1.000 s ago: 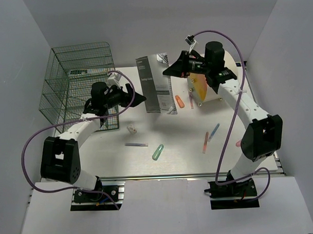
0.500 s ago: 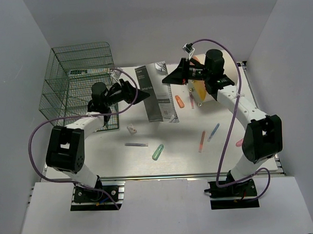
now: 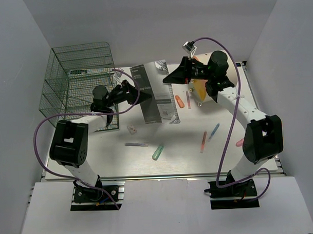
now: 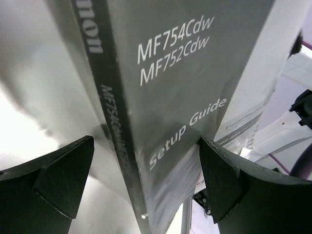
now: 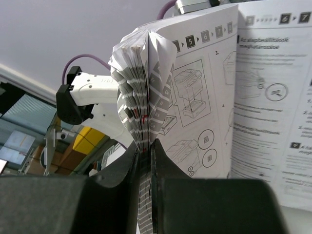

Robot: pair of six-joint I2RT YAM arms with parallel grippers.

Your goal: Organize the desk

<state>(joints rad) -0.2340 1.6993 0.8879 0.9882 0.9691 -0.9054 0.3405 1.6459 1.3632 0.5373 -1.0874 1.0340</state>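
The right gripper (image 5: 145, 146) is closed tight on the fanned pages of the setup guide (image 3: 151, 94) and holds it over the far middle of the desk (image 3: 183, 157). The guide's long axis runs from far to near. Its spine faces the left gripper (image 4: 145, 161), whose jaws are wide apart around this spine.

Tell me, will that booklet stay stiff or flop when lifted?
Likely floppy: the booklet fans its pages apart just above where the right gripper pinches them. Probably light too, since it looks like thin paper in a soft cover. That cover looks smooth, so it might slip; the left gripper has a finger on either side of the spine.
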